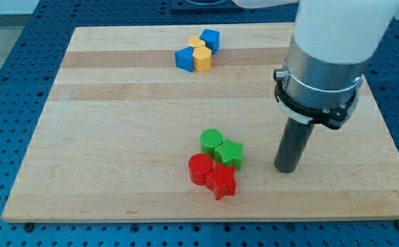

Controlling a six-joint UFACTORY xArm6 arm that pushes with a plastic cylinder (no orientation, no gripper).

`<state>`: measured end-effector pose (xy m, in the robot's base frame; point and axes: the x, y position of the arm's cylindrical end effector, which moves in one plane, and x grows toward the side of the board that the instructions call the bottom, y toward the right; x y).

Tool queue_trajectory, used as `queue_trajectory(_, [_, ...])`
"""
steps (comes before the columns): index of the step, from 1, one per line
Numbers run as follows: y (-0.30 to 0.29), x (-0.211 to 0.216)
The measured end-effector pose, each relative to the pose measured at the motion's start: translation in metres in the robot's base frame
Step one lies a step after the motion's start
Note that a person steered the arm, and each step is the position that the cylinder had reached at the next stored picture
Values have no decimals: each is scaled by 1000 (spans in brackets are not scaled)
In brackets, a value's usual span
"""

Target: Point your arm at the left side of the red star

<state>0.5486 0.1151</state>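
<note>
Red star (221, 182): touched by red cylinder (201, 168) on its left.
Tip (286, 169): parked right of star, nothing held.
Risk: cluster probably gets bumped while being rounded.

star (221, 182): red
cylinder (201, 169): red
cylinder (211, 141) + star (230, 153): green
cubes (184, 59): blue
board (117, 137): pale wood, striped

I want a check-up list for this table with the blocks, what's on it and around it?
Surface: wooden board, on a blue perforated bench.
Job's things: red star, touching the red cylinder on its left.
Clutter: green cylinder and green star just above; two blue blocks and two yellow blocks near the top.
Grippers: no jaws; my tip is right of the green star, apart.
Cables: nothing seen.
Surroundings: grey floor, a dark object at the top edge, a bit of red at the right edge.
</note>
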Motion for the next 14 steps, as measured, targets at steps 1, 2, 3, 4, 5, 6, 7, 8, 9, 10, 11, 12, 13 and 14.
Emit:
queue_trajectory(1, [0, 0])
queue_trajectory(2, [0, 0])
queue_trajectory(3, [-9, 6])
queue_trajectory(4, [-15, 11])
queue_trajectory(5, [-15, 15])
queue_trajectory(6, [-30, 70])
queue_trajectory(7, [-33, 70])
queue_trajectory(8, [-39, 70])
queue_trajectory(9, [-91, 70])
queue_trajectory(10, [-143, 70])
queue_trajectory(11, [-170, 70])
queue_trajectory(12, [-191, 44])
queue_trajectory(13, [-193, 10])
queue_trajectory(14, [-183, 16])
